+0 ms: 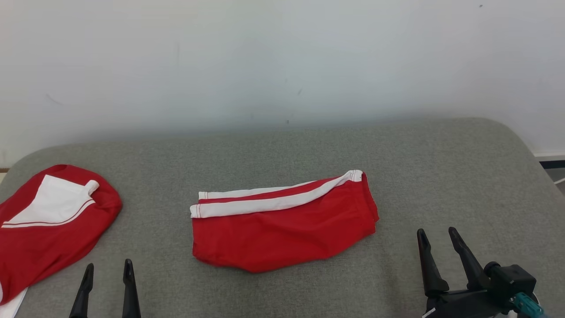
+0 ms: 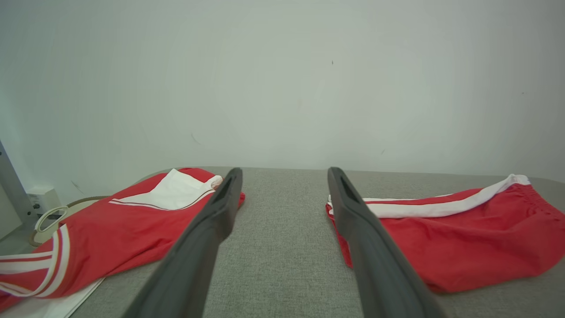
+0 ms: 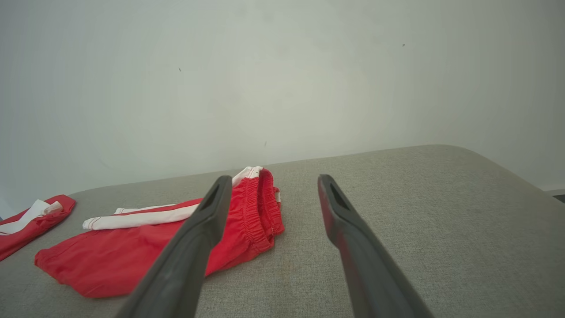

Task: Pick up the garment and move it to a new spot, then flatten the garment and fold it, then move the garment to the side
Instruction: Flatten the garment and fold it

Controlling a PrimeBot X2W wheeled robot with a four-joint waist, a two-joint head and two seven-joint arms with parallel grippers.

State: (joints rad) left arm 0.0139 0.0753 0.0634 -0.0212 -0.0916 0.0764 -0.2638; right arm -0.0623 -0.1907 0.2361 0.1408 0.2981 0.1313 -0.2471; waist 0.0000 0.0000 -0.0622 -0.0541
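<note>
A red garment (image 1: 282, 225) with white side stripes lies folded in the middle of the grey padded table (image 1: 282, 150); it also shows at the right in the left wrist view (image 2: 463, 234) and at the left in the right wrist view (image 3: 145, 247). My left gripper (image 1: 108, 267) stands open at the lower left, short of the garment, nothing between its fingers (image 2: 212, 221). At the lower right my right gripper (image 1: 438, 235) is open too, to the right of the garment's waistband end, with nothing held.
A second red and white garment (image 1: 48, 221) lies at the table's left edge, partly hanging over it. A pale wall (image 1: 282, 57) stands close behind the table. Bare grey surface (image 1: 463, 176) lies to the right of the folded garment.
</note>
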